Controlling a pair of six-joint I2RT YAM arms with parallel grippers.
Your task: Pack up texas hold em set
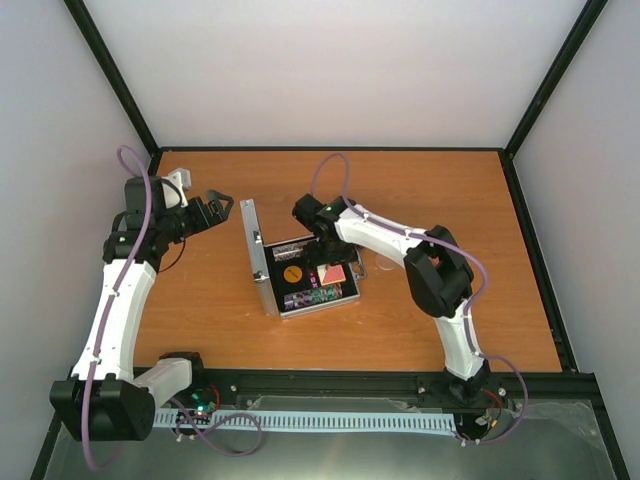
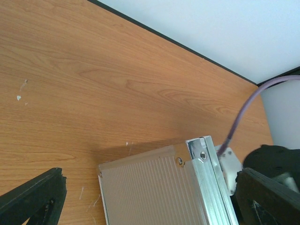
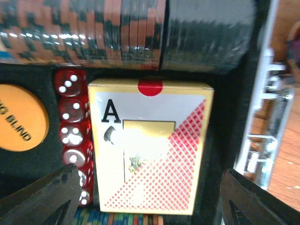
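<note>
The silver aluminium case (image 1: 268,300) lies open mid-table, its lid (image 1: 252,250) standing upright on the left side. Its black lining holds a red card deck (image 1: 335,272), an orange round button (image 1: 292,272) and rows of multicoloured chips (image 1: 320,295). My right gripper (image 1: 325,258) hovers open over the case. In the right wrist view its fingers straddle the red deck (image 3: 152,145), beside red dice (image 3: 72,136) and the button (image 3: 18,117). My left gripper (image 1: 215,208) is open and empty behind the lid; the lid's ribbed outer face (image 2: 159,187) lies between its fingers (image 2: 33,199).
Orange and black chip stacks (image 3: 93,33) fill the far row of the case, and more chips (image 3: 122,219) sit below the deck. The case's metal rim and latch (image 3: 262,122) lie right of the deck. Black frame rails (image 1: 330,150) bound the wooden table (image 1: 450,200).
</note>
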